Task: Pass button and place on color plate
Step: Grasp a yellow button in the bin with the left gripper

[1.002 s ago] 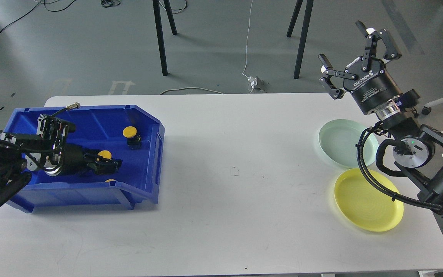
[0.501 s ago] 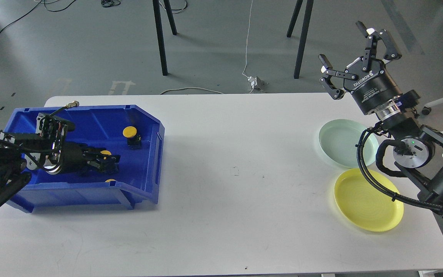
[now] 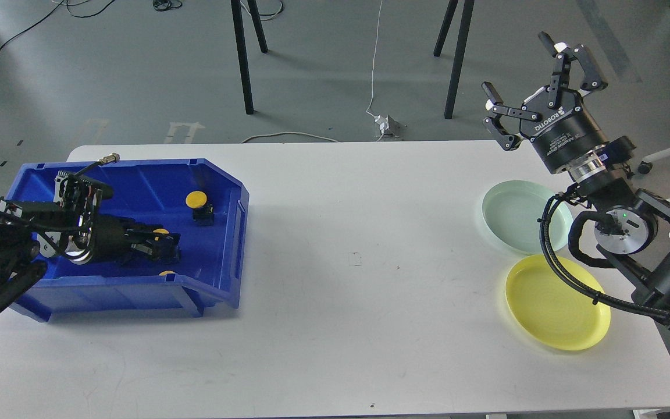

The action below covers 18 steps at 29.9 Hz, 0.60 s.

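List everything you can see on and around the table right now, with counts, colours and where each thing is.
table: one, white, fills the middle of the view
bin: one, blue, on the table's left side
buttons: three visible, yellow caps, all in the bin; one free-standing near the right wall, one at the left pincer's tip, one mostly hidden by the front wall
green plate: one, pale green, on the table's right side
yellow plate: one, yellow, in front of the green one
cable: one, white, on the grey floor behind the table
left pincer: black, down inside the bin; grip unclear
right pincer: black, fingers spread, raised behind the plates
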### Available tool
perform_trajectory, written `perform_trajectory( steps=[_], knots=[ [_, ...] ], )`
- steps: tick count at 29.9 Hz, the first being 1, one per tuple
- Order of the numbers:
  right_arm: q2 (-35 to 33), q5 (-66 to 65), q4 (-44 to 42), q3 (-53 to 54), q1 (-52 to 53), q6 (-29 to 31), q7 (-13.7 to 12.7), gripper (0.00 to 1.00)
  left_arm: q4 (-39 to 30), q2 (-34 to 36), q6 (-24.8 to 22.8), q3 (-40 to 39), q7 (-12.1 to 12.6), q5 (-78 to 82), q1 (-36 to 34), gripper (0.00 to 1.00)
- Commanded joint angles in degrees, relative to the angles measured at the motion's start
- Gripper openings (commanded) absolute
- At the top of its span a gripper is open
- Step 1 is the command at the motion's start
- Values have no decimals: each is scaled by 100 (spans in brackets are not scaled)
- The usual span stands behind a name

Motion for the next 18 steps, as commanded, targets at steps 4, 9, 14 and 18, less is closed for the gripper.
perform_trajectory(
  steps=[4,9,14,18],
  knots=[
    [0,0,9,9,-28,0,0,99,8,0,-2,10,0,1,-31,34],
    [0,0,9,9,-28,0,0,99,0,9,-2,1,0,-8,-136,32],
    [9,0,0,9,-37,0,0,99,-44,17,-28,1,0,-60,-356,31],
    [79,0,-9,36,-28,-9,0,99,-158,122,-81,-8,0,-78,-505,31]
  ],
)
